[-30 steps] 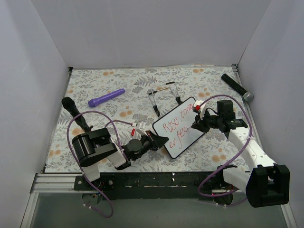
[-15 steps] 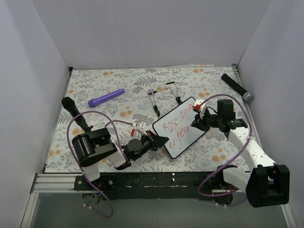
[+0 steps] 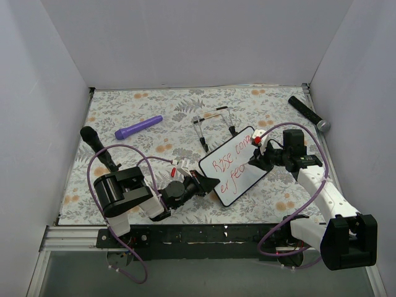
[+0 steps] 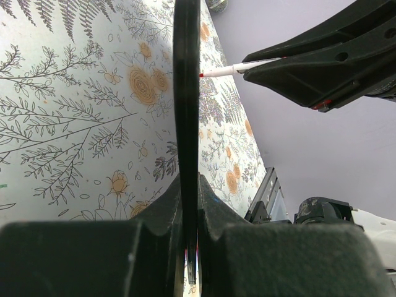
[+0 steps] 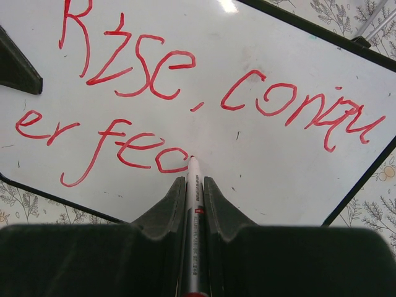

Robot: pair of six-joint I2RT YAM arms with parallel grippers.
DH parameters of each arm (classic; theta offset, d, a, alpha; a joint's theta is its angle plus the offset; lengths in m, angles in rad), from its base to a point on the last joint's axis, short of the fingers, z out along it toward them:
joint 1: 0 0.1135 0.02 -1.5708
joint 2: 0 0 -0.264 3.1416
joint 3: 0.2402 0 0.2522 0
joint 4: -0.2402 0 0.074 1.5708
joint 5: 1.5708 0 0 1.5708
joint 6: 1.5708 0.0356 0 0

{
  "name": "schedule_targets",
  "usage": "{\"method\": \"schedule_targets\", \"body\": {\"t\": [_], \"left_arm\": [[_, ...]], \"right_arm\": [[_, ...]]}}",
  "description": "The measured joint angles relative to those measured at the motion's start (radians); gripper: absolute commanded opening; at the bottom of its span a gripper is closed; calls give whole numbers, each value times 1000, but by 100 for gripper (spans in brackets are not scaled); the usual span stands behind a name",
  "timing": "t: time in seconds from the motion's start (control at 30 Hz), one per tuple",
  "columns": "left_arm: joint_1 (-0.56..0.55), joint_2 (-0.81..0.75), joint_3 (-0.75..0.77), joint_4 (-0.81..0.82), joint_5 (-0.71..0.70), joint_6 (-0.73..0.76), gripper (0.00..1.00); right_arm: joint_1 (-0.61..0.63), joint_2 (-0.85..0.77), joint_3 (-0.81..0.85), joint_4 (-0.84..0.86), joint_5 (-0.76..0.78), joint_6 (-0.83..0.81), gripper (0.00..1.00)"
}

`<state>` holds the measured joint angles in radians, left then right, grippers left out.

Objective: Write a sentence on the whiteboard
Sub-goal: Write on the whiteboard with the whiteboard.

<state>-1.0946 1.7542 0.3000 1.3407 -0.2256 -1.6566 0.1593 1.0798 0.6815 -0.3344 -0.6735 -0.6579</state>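
My right gripper [image 5: 193, 184] is pinched tight on the marker [image 5: 192, 168]. Its tip touches the whiteboard [image 5: 272, 167] straight ahead of the fingers, right at the tail of the lower line. The sentence [image 5: 197, 106] runs in red, ahead and to both sides of the tip: "Rise, conqu" above, "er fec" below, the last letter unfinished. Over to my left gripper [image 4: 187, 185]: it's pressed together on the board's rim, opposite the marker. Beyond the board sits the wire stand [image 3: 213, 124] on the floral table [image 3: 154, 111].
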Motion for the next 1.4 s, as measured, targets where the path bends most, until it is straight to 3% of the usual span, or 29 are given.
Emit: {"method": "schedule_targets", "body": {"t": [1.23, 1.4], "left_arm": [[0, 5, -6, 4, -1, -6, 0], [0, 5, -6, 5, 0, -3, 0]], "right_arm": [[-35, -2, 0, -114, 1, -92, 1], [-38, -75, 0, -128, -55, -105, 1]]}}
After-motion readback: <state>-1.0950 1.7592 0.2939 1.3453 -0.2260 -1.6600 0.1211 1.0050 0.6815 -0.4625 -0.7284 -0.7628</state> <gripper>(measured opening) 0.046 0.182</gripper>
